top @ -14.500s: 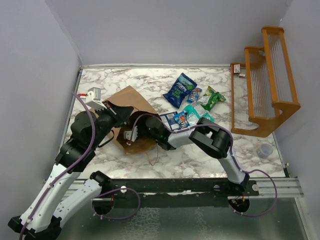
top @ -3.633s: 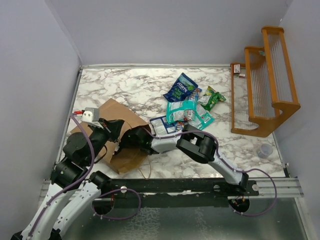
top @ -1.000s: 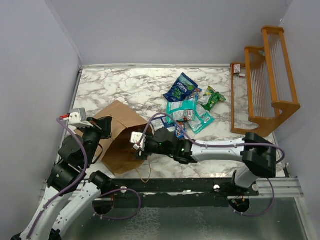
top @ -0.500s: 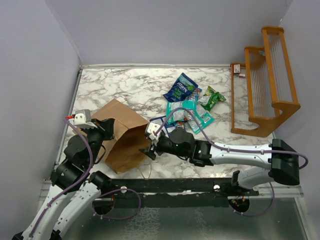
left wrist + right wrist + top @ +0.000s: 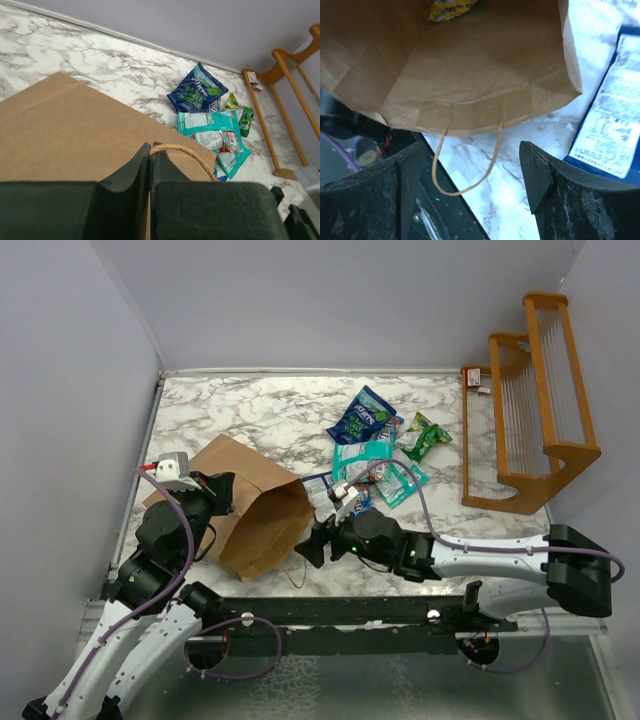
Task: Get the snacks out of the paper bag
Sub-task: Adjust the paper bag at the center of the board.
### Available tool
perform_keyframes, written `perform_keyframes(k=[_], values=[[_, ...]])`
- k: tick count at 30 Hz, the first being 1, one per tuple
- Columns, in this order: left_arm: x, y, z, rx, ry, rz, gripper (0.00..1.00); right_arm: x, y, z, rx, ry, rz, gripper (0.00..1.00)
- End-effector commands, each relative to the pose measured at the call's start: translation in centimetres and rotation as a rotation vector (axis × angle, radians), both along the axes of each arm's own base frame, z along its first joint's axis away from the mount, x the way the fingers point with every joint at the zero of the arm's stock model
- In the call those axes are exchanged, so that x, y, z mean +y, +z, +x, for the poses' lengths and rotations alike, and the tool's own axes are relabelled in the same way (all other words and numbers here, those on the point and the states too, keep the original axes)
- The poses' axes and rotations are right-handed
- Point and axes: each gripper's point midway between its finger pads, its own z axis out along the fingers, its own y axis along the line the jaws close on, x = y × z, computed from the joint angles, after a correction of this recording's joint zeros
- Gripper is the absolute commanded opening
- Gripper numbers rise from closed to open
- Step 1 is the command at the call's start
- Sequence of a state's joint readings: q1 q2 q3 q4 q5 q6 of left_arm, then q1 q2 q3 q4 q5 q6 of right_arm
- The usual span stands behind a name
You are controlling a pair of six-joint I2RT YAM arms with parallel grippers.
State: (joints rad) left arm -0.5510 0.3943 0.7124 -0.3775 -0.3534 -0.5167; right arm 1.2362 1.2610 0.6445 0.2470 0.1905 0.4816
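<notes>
The tall brown kraft paper bag (image 5: 255, 510) lies on its side on the marble table (image 5: 250, 410), its mouth turned toward the right arm. The left hand (image 5: 149, 150) is closed, seemingly pinching the bag's upper twisted paper handle (image 5: 176, 146) and holding the mouth up. The right hand (image 5: 312, 545) is spread wide and carries nothing, just outside the mouth. Its wrist view looks straight in and shows a small yellow foil packet (image 5: 451, 7) deep inside, near the bottom fold.

Several snacks are already out and lie to the right of the bag:
- a dark blue foil packet (image 5: 362, 420)
- teal foil packets (image 5: 375, 462)
- a green foil packet (image 5: 424, 437)
- a blue-and-white packet (image 5: 610, 135), just beside the right hand

The step in hand looks like reaching for the yellow packet. To do it well:
- The left hand should keep the mouth propped open.
- The right hand should enter low along the bag's lower wall, clear of the loose lower handle.
- It should close on the packet alone and not on a paper fold.
- It should draw straight back so the bag is not dragged along.

Compared with half a second ago, the right hand has drawn back from the rim, mainly to the right, and its jaws have widened. Compared with a second ago, the bag's mouth gapes more
</notes>
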Motion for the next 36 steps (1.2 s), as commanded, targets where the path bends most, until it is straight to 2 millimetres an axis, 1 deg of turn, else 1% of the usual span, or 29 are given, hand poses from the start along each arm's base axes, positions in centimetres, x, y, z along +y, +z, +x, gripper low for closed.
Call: perform_keyframes(k=[1, 3, 6, 10, 15, 19, 23, 27, 29, 31, 36], values=[[-0.6, 2.1, -0.1, -0.052, -0.039, -0.019, 0.0, 2.3, -0.5, -0.3, 0.246, -0.029, 0.16, 0.76], [-0.9, 2.2, -0.2, -0.049, -0.055, -0.014, 0.0, 2.5, -1.2, 0.5, 0.305, -0.048, 0.194, 0.75], [-1.4, 2.4, -0.2, -0.05, -0.082, -0.01, 0.0, 2.6, -2.8, 1.6, 0.396, -0.063, 0.232, 0.7], [-2.1, 2.6, -0.1, -0.048, -0.116, -0.001, 0.0, 3.8, -3.9, 2.4, 0.418, -0.011, 0.246, 0.65], [-2.7, 2.9, 0.0, -0.052, -0.144, -0.003, 0.0, 4.2, -6.0, 2.3, 0.482, -0.029, 0.226, 0.62], [-3.2, 3.0, 0.0, -0.055, -0.167, -0.01, 0.0, 4.1, -7.6, 2.0, 0.541, -0.029, 0.241, 0.52], [-3.7, 3.1, 0.0, -0.057, -0.189, -0.015, 0.0, 4.6, -8.0, 1.9, 0.569, -0.02, 0.284, 0.4], [-4.2, 3.2, 0.0, -0.058, -0.215, -0.01, 0.0, 5.3, -8.6, 2.4, 0.585, -0.035, 0.285, 0.37], [-4.6, 3.2, 0.0, -0.058, -0.237, -0.003, 0.0, 5.5, -9.1, 3.3, 0.596, -0.07, 0.293, 0.33], [-5.0, 3.3, -0.1, -0.062, -0.256, 0.0, 0.0, 5.8, -9.4, 3.7, 0.61, -0.071, 0.305, 0.3], [-6.5, 3.8, 0.1, -0.076, -0.335, 0.022, 0.0, 7.0, -8.9, 3.7, 0.613, -0.028, 0.351, 0.22]])
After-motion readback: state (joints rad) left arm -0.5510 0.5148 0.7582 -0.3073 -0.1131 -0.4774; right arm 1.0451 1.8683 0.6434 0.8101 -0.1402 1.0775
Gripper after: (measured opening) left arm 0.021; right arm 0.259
